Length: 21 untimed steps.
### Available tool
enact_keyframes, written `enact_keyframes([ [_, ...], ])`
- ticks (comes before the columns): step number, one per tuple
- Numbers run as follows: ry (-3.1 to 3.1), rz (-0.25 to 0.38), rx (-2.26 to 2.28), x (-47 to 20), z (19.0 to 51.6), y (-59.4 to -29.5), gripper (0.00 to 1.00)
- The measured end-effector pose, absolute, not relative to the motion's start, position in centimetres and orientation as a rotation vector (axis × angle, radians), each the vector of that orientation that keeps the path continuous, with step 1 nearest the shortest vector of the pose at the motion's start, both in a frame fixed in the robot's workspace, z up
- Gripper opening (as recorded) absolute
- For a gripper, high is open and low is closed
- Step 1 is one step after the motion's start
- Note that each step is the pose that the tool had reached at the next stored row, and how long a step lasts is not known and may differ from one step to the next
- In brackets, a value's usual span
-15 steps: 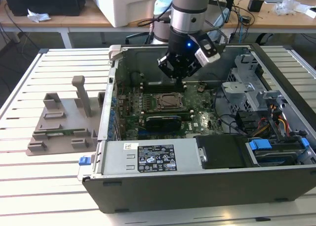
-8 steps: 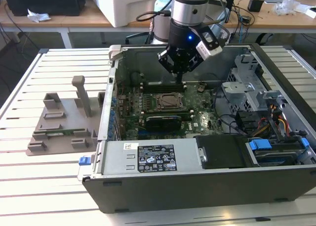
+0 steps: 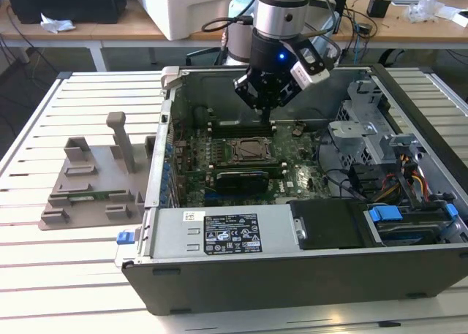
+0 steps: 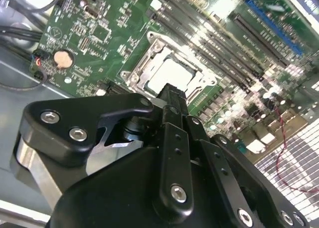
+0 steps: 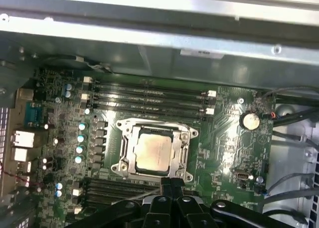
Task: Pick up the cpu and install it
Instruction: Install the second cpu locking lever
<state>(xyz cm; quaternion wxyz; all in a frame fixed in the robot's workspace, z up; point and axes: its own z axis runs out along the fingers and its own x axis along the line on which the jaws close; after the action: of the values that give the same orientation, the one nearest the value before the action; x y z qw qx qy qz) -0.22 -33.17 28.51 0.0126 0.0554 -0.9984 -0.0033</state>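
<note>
First wrist view: cpu [image 5: 152,152] seated in socket [image 5: 153,148].

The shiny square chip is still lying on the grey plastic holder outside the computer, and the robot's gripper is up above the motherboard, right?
Not quite. The cpu is sitting in the metal socket frame on the motherboard, as the first wrist view shows, not on the grey holder. The gripper is indeed above the motherboard.

Silver-grey cylindrical arm [image 3: 281,12], black wrist, small blue light, black tool [image 3: 265,109] with silver screws
</note>
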Motion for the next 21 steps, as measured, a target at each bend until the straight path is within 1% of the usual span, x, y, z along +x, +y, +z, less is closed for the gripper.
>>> enact_keyframes([
  [5,-3.112,-0.012,0.173,-0.3,28.5,-35.3,0.11],
  [6,-3.112,-0.019,0.173,-0.4,28.4,-36.2,0.11],
  [7,-3.113,-0.095,0.174,-0.4,28.4,-37.1,0.11],
  [9,-3.113,-0.162,0.175,-0.4,28.4,-37.3,0.11],
  [11,-3.109,-0.272,0.176,-0.4,28.4,-37.4,0.11],
  [12,-3.108,-0.295,0.176,-0.4,28.4,-37.5,0.11],
  [21,-3.108,-0.294,0.176,-0.4,28.2,-38.4,0.11],
])
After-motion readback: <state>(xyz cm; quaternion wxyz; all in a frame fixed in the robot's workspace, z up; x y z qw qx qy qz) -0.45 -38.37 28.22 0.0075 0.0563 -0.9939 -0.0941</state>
